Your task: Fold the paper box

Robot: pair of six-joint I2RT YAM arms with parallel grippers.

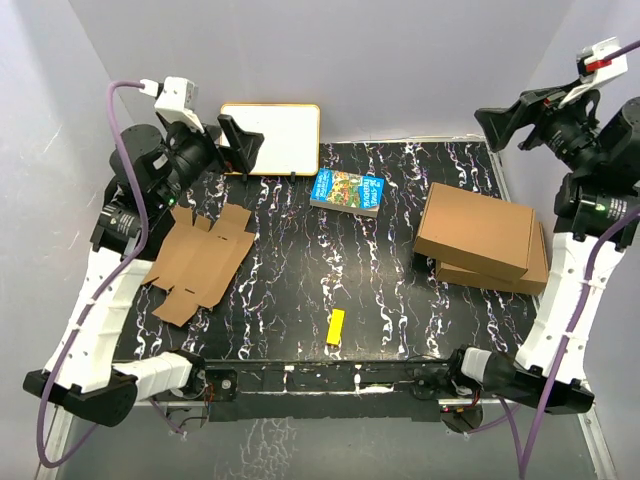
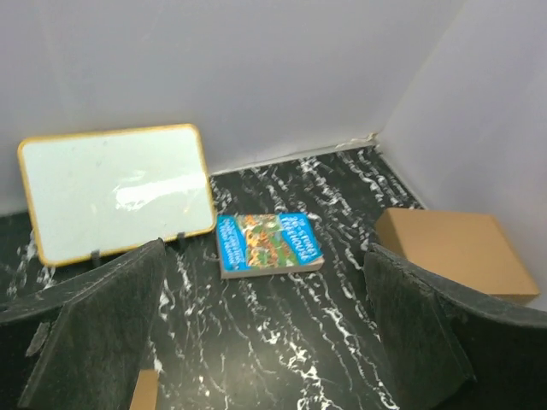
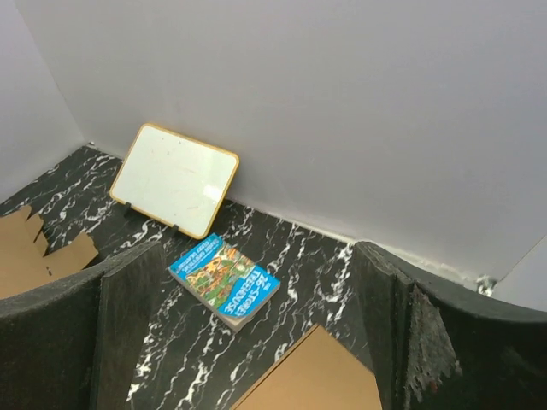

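Observation:
The paper box [image 1: 198, 262] lies flat and unfolded on the left of the black marbled table, a brown die-cut sheet with flaps and tabs. A corner of it shows in the left wrist view [image 2: 145, 390] and its edge in the right wrist view [image 3: 38, 252]. My left gripper [image 1: 238, 143] is raised above the table's far left, beyond the sheet, open and empty. My right gripper [image 1: 503, 122] is raised high at the far right, open and empty. Neither touches the sheet.
A whiteboard [image 1: 275, 137] leans at the back wall. A blue book [image 1: 348, 192] lies at the back centre. Two finished brown boxes [image 1: 478, 234] are stacked on the right. A small yellow block [image 1: 336, 327] lies near the front edge.

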